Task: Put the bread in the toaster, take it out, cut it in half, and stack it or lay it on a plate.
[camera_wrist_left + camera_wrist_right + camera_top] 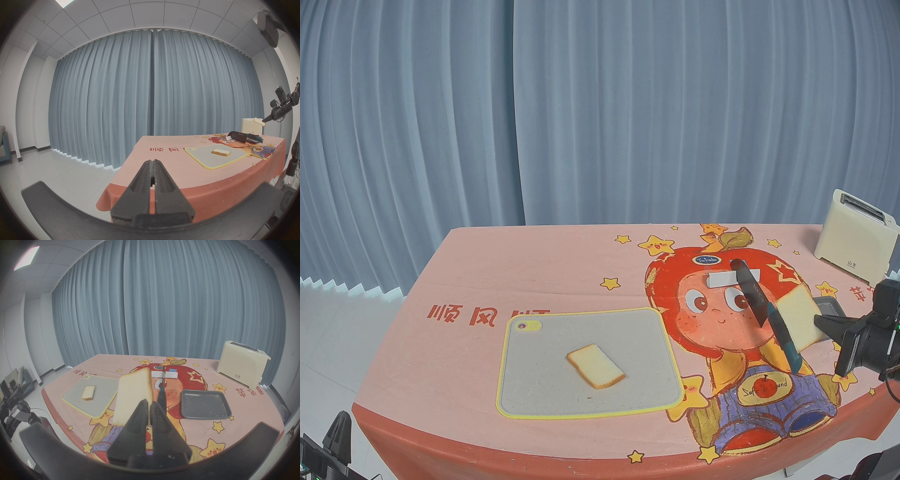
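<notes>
While right tool grips one bread piece, second piece on board

Cream toaster, grey tray, pink cloth w/ cartoon.

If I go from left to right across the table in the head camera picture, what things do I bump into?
cutting board with a piece of bread on it → knife → slice of bread held by the right gripper → toaster
</notes>
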Controlling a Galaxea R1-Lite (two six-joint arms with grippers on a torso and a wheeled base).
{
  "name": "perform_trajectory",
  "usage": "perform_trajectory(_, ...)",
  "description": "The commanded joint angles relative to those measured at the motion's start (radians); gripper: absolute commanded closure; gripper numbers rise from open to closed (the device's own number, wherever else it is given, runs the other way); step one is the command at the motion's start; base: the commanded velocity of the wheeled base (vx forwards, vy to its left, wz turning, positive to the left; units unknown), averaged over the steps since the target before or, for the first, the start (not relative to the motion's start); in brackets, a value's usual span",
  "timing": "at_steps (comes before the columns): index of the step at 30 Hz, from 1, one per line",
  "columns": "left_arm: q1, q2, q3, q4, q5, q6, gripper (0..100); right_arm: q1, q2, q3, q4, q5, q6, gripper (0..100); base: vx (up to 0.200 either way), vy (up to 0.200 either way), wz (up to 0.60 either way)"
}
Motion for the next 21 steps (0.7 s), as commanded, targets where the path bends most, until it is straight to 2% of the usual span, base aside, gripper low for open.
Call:
perform_trajectory(1, 0.000, -0.013, 0.018, -0.001, 0.003, -0.001, 100, 0.002, 0.005, 0.000, -0.001, 0.002, 0.000, 100, 0.000, 0.000, 0.00)
perform_trajectory(6, 0.000, -0.013, 0.018, -0.001, 0.003, -0.001, 100, 0.015, 0.005, 0.000, -0.001, -0.002, 0.000, 100, 0.000, 0.000, 0.00)
perform_trajectory(21, 0.000, -0.012, 0.018, -0.001, 0.004, -0.004, 100, 0.015, 0.007, 0.003, -0.001, -0.004, 0.000, 100, 0.000, -0.200, 0.00)
